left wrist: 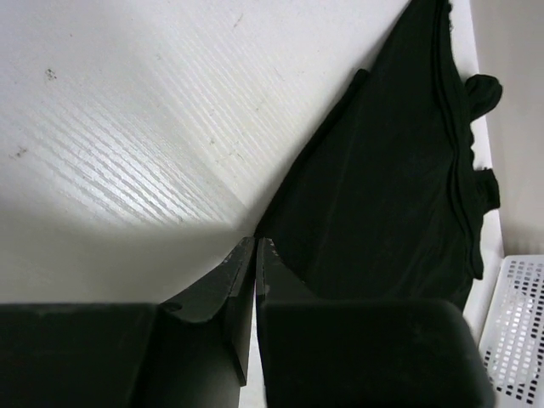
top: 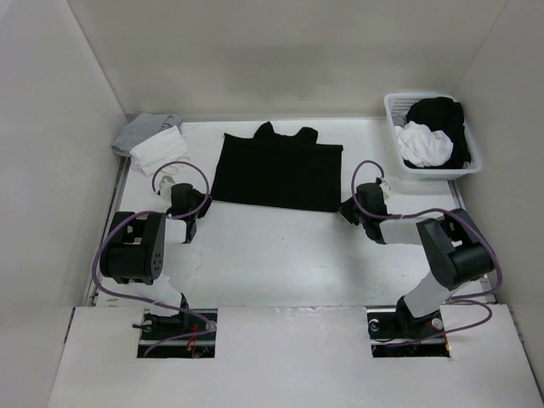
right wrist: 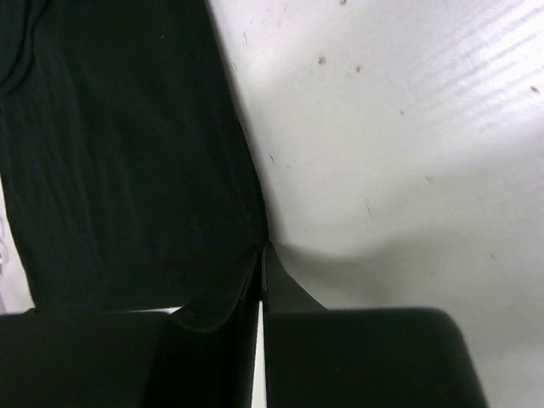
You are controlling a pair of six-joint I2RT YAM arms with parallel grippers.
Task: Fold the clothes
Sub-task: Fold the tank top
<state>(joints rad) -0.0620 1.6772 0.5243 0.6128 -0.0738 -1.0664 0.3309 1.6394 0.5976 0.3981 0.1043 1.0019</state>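
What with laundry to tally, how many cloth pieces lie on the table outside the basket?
3: the black shirt spread mid-table, a white cloth and a grey cloth bunched at the far-left corner. Others may be hidden beneath them.

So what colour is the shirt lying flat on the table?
Plain black. The shirt shows best in the top view.

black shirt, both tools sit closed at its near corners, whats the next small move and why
Probably raise both tools together a little, to lift the near hem off the table. The black shirt lies spread flat, and the left tool and the right tool are each shut at one near corner, apparently pinching the fabric, so an even lift should start the fold.
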